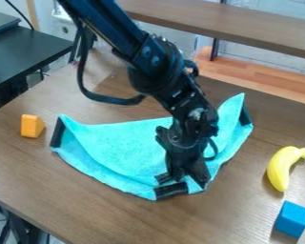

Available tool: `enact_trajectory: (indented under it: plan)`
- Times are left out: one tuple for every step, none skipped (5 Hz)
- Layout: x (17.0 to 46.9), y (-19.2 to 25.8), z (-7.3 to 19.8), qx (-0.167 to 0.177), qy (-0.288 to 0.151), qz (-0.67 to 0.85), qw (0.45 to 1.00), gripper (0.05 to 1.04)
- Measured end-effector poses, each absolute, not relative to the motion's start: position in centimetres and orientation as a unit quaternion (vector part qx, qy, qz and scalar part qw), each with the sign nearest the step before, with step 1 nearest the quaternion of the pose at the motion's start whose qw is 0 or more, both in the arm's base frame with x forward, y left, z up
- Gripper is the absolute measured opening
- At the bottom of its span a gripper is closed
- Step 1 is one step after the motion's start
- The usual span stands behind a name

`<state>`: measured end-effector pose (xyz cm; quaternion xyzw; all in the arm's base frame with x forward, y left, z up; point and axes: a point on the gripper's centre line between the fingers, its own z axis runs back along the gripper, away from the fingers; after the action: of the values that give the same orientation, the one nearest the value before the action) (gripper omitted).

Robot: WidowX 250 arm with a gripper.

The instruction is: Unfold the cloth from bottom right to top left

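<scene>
The black gripper (186, 180) hangs over the lower right part of the turquoise cloth (120, 147), at its near edge. Its two fingers are nearly closed; whether they touch the cloth is unclear. Beside the left finger lies a black patch (171, 190) on the cloth's near edge. Other black patches show at the cloth's left end and at its upper right end. The cloth is folded, with a curved fold line along its left half, and the arm covers part of its middle and right side.
An orange block (32, 126) sits left of the cloth on the brown table (116, 217). To the right are a yellow banana (281, 167) and, nearer the front, a blue block (291, 219). A wooden shelf (244, 26) stands behind the table.
</scene>
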<state>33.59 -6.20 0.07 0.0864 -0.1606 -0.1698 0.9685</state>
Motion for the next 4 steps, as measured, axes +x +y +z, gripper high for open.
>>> enact_trajectory:
  plan:
    - [33.8, -5.9, 0.5, 0.094, -0.15, -0.164, 0.97, 0.05]
    - [35.1, -3.9, 1.6, 0.09, -0.142, -0.13, 0.977, 0.05]
    - [37.7, -1.4, 4.0, 0.083, -0.145, -0.088, 0.982, 0.05]
    - [39.4, 0.5, 3.4, 0.106, -0.106, -0.072, 0.986, 0.05]
